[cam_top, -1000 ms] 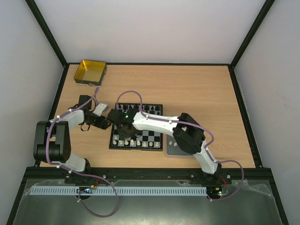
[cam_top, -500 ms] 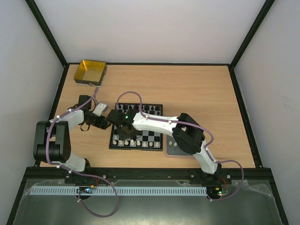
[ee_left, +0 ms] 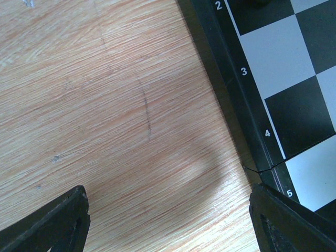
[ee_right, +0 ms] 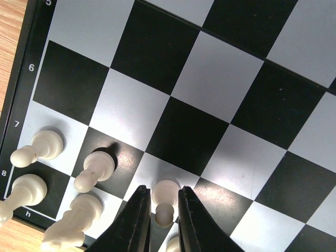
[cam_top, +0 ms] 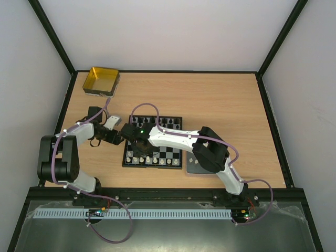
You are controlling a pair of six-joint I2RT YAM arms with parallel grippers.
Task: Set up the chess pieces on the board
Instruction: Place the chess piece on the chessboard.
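Observation:
The board lies mid-table, with white chess pieces along its near rows and black ones along the far edge. My right gripper hangs over the board's near-left corner. Its fingers stand slightly parted on either side of a white pawn that stands upright on a white square, and the gripper is open. Other white pieces stand just left of it. My left gripper is open over bare wood beside the board's left border, with nothing between its fingers.
A yellow square tin sits at the far left corner of the table. A grey tray lies right of the board, mostly under the right arm. Black frame rails edge the table.
My right gripper's fingers have parted a little from the white pawn, which stays standing on its square. Both arms have hardly moved.

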